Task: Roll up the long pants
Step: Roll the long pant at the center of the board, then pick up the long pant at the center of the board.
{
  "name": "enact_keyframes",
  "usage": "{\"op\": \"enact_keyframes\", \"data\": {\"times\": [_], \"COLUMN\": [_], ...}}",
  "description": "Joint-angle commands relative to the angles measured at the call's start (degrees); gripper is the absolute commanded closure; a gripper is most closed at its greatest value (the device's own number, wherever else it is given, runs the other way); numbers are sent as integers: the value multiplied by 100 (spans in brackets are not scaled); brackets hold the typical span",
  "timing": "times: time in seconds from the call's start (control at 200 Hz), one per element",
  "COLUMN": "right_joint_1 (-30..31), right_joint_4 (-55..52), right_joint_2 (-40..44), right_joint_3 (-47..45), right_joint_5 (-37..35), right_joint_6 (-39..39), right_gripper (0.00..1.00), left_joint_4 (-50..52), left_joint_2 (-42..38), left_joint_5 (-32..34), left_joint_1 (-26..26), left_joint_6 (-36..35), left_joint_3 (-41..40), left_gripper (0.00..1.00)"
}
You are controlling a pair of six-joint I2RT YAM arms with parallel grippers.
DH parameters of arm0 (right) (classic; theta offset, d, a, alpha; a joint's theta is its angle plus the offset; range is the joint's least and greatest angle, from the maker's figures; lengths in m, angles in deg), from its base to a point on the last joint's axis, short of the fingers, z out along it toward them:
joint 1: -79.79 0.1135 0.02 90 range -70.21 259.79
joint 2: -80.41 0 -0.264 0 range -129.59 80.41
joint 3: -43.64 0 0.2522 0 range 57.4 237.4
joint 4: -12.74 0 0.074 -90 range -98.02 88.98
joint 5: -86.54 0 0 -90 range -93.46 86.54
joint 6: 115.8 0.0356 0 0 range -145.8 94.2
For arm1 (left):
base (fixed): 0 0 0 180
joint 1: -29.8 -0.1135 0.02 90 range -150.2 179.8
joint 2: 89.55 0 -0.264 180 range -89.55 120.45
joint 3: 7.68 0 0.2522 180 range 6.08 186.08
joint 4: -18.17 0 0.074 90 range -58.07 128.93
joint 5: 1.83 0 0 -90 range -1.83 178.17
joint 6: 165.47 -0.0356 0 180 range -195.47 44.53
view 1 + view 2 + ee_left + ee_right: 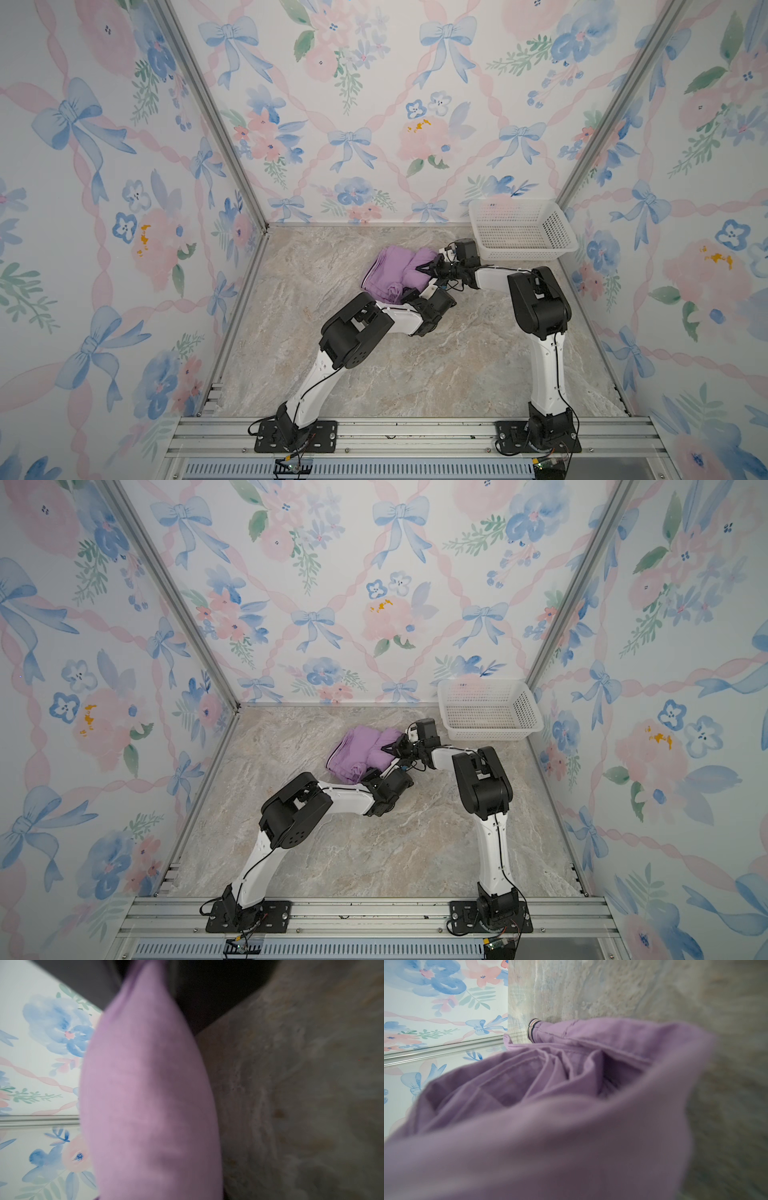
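On a marble tabletop (374,374), left gripper (405,295) and right gripper (427,269) each pinch the lilac long pants (392,266) near a white basket (519,252)

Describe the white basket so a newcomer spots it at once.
Find the marble-patterned tabletop, then its far right corner. There sits a white perforated basket, the only rigid container in view; the purple pants nearby are soft, bunched cloth.

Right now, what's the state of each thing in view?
long pants: bunched in a loose, unfinished roll.
left gripper: shut on the long pants' near edge.
right gripper: shut on the long pants' right side.
basket: upright, far right corner, nothing seen inside.
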Motion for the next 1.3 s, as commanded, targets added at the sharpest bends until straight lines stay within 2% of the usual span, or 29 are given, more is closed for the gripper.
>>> {"op": "enact_keyframes", "data": {"times": [0.0,0.015,0.035,0.045,0.05,0.06,0.07,0.075,0.085,0.09,0.1,0.115,0.125,0.13,0.155,0.2,0.32,0.485,0.655,0.76,0.965,1.295], "right_joint_1": [-115,-141,-172,-181,-203,-209,-232,-232,-251,-264,-285,-313,-330,-339,-385,-462,-600,-647,-640,-629,-574,-231], "right_joint_4": [1078,1185,1286,1298,1342,1353,1373,1373,1372,1376,1371,1350,1331,1321,1261,1077,542,116,70,-210,-851,-501], "right_joint_2": [171,194,231,243,262,275,313,313,341,355,376,425,450,466,538,688,1060,1299,1238,1302,1528,846], "right_joint_3": [-220,-252,-291,-294,-320,-322,-356,-356,-358,-367,-371,-391,-408,-414,-432,-482,-596,-692,-764,-867,-1070,-507], "right_joint_5": [361,361,359,360,361,361,363,363,362,362,359,361,361,361,360,361,336,306,360,361,113,100], "right_joint_6": [446,491,529,533,543,545,534,534,526,518,495,463,431,418,342,164,-330,-751,-809,-1054,-1650,-1311], "right_gripper": [90,80,61,57,49,46,34,34,27,24,16,4,0,1,2,2,2,2,2,2,2,2], "left_joint_4": [851,853,849,850,848,850,846,837,823,825,801,765,746,729,620,433,188,-17,-363,-891,-2850,-3465], "left_joint_2": [-509,-597,-720,-756,-789,-835,-884,-901,-922,-942,-955,-973,-978,-978,-964,-912,-650,-3,403,536,665,691], "left_joint_5": [-3133,-3510,-4075,-4413,-4578,-4899,-5210,-5367,-5525,-5843,-5921,-6607,-6760,-7057,-7722,-8435,-9332,-10241,-10458,-10704,-11296,-11505], "left_joint_1": [-371,-447,-559,-620,-656,-728,-803,-836,-907,-945,-1017,-1138,-1215,-1244,-1413,-1640,-2043,-2437,-2613,-2723,-2971,-2956], "left_joint_6": [1009,1125,1295,1378,1400,1510,1614,1663,1752,1797,1880,2029,2111,2157,2349,2683,3299,3612,3825,4221,5670,6165], "left_joint_3": [118,118,118,120,124,133,142,147,163,171,178,213,232,241,279,323,375,307,163,7,-537,-635], "left_gripper": [100,100,100,100,100,100,100,100,100,100,100,100,100,100,100,100,100,100,100,100,100,100]}}
